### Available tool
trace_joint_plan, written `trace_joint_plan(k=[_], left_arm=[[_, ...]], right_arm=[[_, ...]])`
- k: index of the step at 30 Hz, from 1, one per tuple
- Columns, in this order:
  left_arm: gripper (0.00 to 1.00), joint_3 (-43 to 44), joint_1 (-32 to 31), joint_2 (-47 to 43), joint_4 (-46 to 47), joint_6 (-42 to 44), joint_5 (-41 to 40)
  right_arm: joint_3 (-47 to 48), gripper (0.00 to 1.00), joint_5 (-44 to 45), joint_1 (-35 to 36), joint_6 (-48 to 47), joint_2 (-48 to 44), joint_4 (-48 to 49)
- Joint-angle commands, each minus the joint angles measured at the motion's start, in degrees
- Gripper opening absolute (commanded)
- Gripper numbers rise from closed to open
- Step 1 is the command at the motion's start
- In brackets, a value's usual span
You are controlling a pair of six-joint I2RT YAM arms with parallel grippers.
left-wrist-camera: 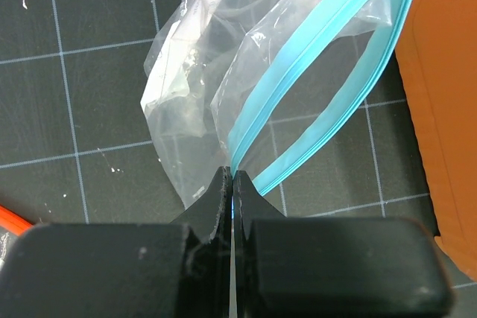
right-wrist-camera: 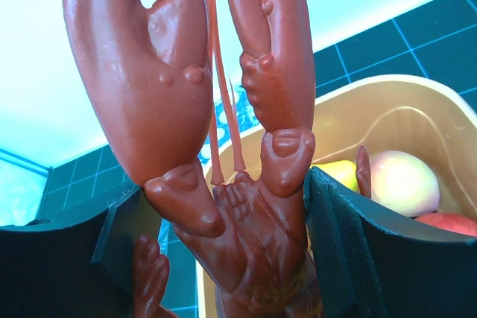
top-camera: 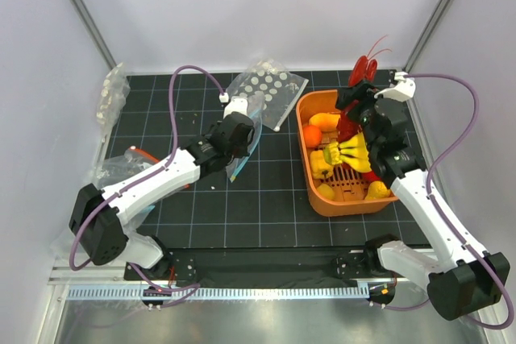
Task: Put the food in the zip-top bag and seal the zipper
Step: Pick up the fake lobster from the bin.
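Clear zip-top bag (left-wrist-camera: 186, 72) gapes, its light-blue zipper (left-wrist-camera: 309, 65) unsealed, with the banana bunch (top-camera: 347, 151) and orange (top-camera: 313, 134) lying outside it.

- The left arm (top-camera: 153, 179) reaches from its base at the near left toward the middle of the table, its forearm low and slanting far and right.
- The left gripper (top-camera: 244, 141) angles down at the table, its jaws pressed together and pinching the edge of the zip-top bag (left-wrist-camera: 194, 72).
- The right arm (top-camera: 435, 215) rises from the near right, leaning far and left.
- The right gripper (top-camera: 359, 110) stands wide, both pads clamped on the body of a red toy lobster (right-wrist-camera: 149, 72).
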Motion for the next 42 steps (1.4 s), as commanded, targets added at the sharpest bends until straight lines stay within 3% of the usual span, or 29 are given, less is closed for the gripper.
trace_joint_plan(k=[1, 3, 10, 12, 14, 15, 16, 18, 19, 21, 22, 24, 25, 27, 30, 34, 42], left_arm=[[0.00, 2.59, -0.26, 0.01, 0.46, 0.58, 0.44], [0.00, 2.59, -0.17, -0.08, 0.46, 0.58, 0.44], [0.00, 2.59, -0.17, 0.09, 0.46, 0.58, 0.44], [0.00, 2.59, -0.17, 0.27, 0.37, 0.58, 0.53], [0.00, 2.76, -0.17, 0.36, 0.37, 0.58, 0.53], [0.00, 2.76, -0.17, 0.44, 0.37, 0.58, 0.53], [0.00, 2.76, -0.17, 0.36, 0.29, 0.67, 0.53], [0.00, 2.85, -0.26, 0.18, 0.29, 0.67, 0.53], [0.00, 2.76, -0.17, 0.09, 0.11, 0.58, 0.62], [0.00, 2.59, -0.17, -0.08, 0.20, 0.58, 0.62], [0.00, 2.59, -0.25, -0.34, 0.20, 0.58, 0.62], [0.00, 2.50, -0.17, -0.43, 0.20, 0.58, 0.62], [0.00, 2.50, -0.17, -0.52, 0.11, 0.58, 0.62], [0.00, 2.50, -0.17, -0.70, 0.11, 0.49, 0.88], [0.00, 2.59, -0.17, -0.78, 0.11, 0.23, 1.67], [0.00, 2.76, -0.25, -0.70, 0.02, 0.14, 1.76], [0.00, 5.57, -0.17, -0.61, -3.31, -1.62, 9.13]], right_arm=[[0.54, 0.23, -2.87, 0.03, -0.67, -1.18, 4.73], [1.15, 0.33, -4.98, 0.03, -0.76, -0.39, 3.86], [7.21, 0.15, -0.95, 0.03, 1.87, 6.29, -6.16], [7.13, 0.18, 0.54, 0.03, 2.41, 7.26, -5.82], [6.43, 0.27, 0.64, 0.03, 3.72, 6.74, -3.72], [3.90, 0.40, -3.97, -0.75, 4.68, 6.04, -1.27], [1.79, 0.49, -9.68, -2.59, 6.61, 5.34, 7.02], [-5.39, 0.51, -26.87, -7.76, 18.88, 5.85, 20.22], [-6.74, 0.51, -37.31, -12.49, 24.15, 7.08, 31.69], [-9.38, 0.43, -42.50, -15.60, 38.97, 12.68, 42.29], [-10.18, 0.33, -45.13, -17.79, 44.10, 15.24, 54.53], [-10.80, 0.26, -47.43, -19.56, 56.20, 20.25, 66.63], [-10.45, 0.22, -48.31, -20.35, 59.42, 26.28, 79.22], [-7.05, 0.16, -52.25, -20.45, 65.05, 31.58, 90.03], [-5.26, 0.12, -56.14, -20.18, 61.49, 31.36, 89.81], [-4.38, 0.12, -57.90, -20.18, 47.80, 23.45, 72.63], [-5.78, 0.11, -58.34, -19.31, 33.71, 8.34, 54.58]])
